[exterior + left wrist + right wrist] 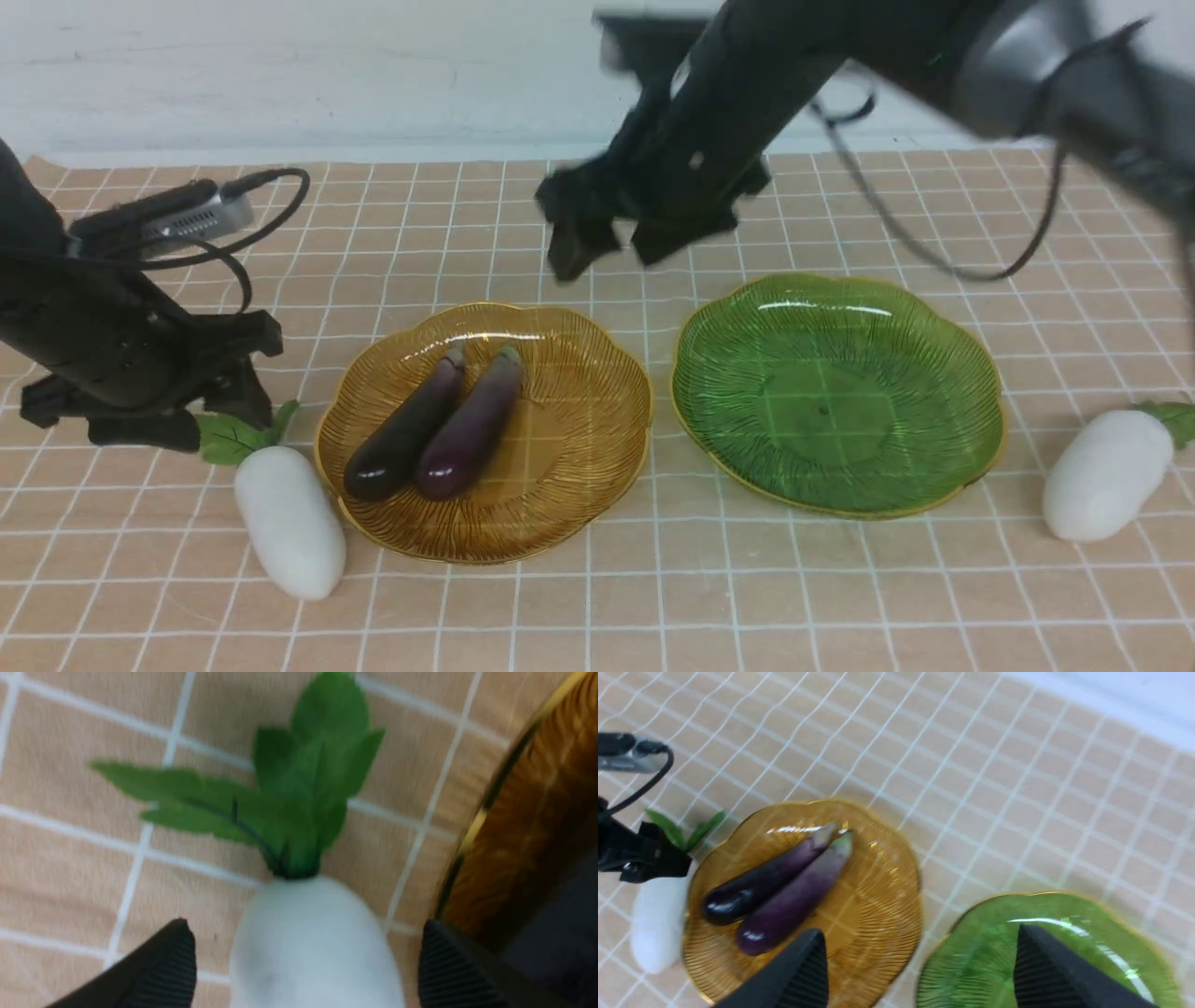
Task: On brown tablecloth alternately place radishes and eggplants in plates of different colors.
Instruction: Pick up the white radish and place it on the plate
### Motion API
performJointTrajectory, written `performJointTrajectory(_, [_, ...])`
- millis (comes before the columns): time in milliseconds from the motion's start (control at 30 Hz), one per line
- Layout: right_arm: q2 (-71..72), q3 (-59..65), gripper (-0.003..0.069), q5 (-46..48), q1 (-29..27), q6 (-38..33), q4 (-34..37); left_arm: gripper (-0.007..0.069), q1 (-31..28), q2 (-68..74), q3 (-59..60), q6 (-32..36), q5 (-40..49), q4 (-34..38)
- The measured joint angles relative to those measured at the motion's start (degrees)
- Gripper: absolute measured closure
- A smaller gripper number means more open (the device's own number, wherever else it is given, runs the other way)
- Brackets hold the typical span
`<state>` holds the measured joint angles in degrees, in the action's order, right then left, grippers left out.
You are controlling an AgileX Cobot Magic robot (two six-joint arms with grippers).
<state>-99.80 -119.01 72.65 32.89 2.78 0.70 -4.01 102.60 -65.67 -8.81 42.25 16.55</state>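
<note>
Two purple eggplants point(406, 434) point(471, 425) lie side by side in the amber plate point(579, 439). The green plate point(840, 392) holds nothing. One white radish point(288, 519) lies left of the amber plate, another radish point(1106, 473) at the far right on the brown tablecloth point(597, 607). My left gripper point(168, 420) is open, low over the left radish's leafy end; in the left wrist view the radish point(313, 947) sits between the fingers point(163, 966). My right gripper point(607, 245) is open and empty, high behind the gap between the plates.
A pale wall runs along the cloth's far edge. The right arm's cable point(896, 215) hangs above the green plate. The amber plate's rim point(476, 826) lies close beside the left gripper's finger.
</note>
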Motion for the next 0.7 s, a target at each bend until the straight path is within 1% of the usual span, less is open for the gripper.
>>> performJointTrajectory(133, [1.37,0.05,0.0173,0.16,0.0,0.0,-1.83,0.0047,0.0,0.0,0.0,-0.85,-2.19,0.0])
performJointTrajectory(300, [1.42,0.22,0.0172,0.44,0.0,0.0,-2.2,0.0048,0.0,0.38,0.0,-1.19,-3.53,0.0])
performJointTrajectory(600, [1.42,0.28,0.0172,0.54,0.0,0.0,-2.2,0.0048,0.0,4.7,0.0,-1.85,-0.9,0.04])
performJointTrajectory(700, [1.42,0.28,0.0172,0.54,0.0,0.0,-2.2,0.0063,0.0,5.27,0.0,-1.85,-0.69,0.04])
